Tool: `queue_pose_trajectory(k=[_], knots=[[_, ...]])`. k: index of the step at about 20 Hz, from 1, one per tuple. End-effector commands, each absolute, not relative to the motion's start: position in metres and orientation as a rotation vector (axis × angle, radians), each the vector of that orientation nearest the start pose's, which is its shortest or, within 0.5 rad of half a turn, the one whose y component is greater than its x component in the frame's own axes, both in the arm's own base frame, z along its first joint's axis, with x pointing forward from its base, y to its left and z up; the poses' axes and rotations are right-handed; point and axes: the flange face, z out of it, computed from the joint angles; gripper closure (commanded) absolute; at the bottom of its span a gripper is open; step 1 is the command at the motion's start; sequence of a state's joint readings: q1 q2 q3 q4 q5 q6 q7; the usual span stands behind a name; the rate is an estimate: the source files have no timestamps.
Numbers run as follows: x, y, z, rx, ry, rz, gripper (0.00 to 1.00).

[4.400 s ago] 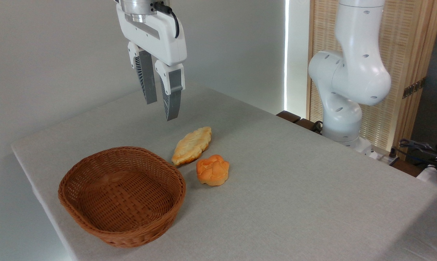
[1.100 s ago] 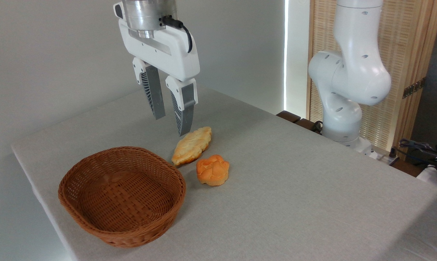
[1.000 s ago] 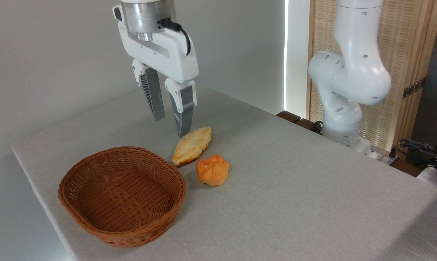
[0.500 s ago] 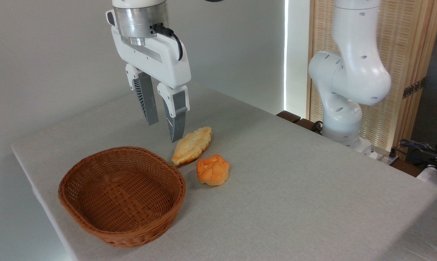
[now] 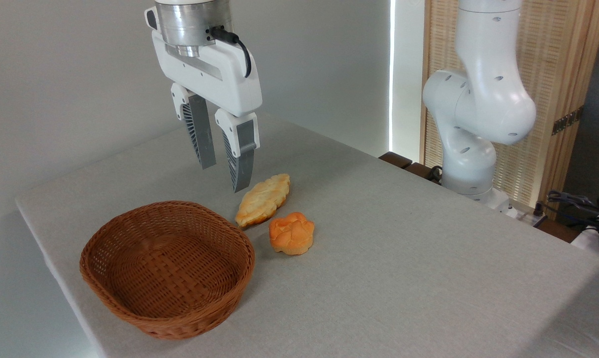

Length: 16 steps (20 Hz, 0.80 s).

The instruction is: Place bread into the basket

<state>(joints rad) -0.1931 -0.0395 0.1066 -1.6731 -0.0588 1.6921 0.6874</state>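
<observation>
The bread [image 5: 292,233], a small round knotted bun with an orange top, lies on the grey table just right of the basket [image 5: 167,267], a shallow reddish-brown wicker one with nothing inside. My gripper [image 5: 222,177] hangs in the air above and to the left of the bun, over the table behind the basket's far rim. Its two grey fingers point down and stand apart, open, with nothing between them. The bun is untouched.
A longer pale golden pastry [image 5: 263,200] lies on the table [image 5: 403,258] just behind the bun, close to my right fingertip. The arm's white base [image 5: 470,134] stands at the table's far right corner. Cables and gear [image 5: 585,209] sit off the right edge.
Over the last second the gripper has drifted sideways and slightly down, closer to the long pastry. Fingers stay open; bun, pastry and basket have not moved.
</observation>
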Motion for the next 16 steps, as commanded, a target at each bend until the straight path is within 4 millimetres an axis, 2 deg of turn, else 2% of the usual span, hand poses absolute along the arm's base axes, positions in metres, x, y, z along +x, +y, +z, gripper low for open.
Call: queue_pose_trajectory(k=[1,7,10,11,13,16], knots=[[0.548,-0.048,0.617,-2.963,1.209,-0.137,0.0],[0.552,-0.056,0.613,-2.964,1.255,-0.152,0.0],[0.556,-0.044,0.615,-2.968,1.214,-0.194,0.0],[0.558,-0.026,0.612,-2.988,1.164,-0.19,0.0],[0.556,-0.008,0.617,-3.007,1.118,-0.203,0.0],[0.553,-0.011,0.619,-3.008,1.13,-0.201,0.0]])
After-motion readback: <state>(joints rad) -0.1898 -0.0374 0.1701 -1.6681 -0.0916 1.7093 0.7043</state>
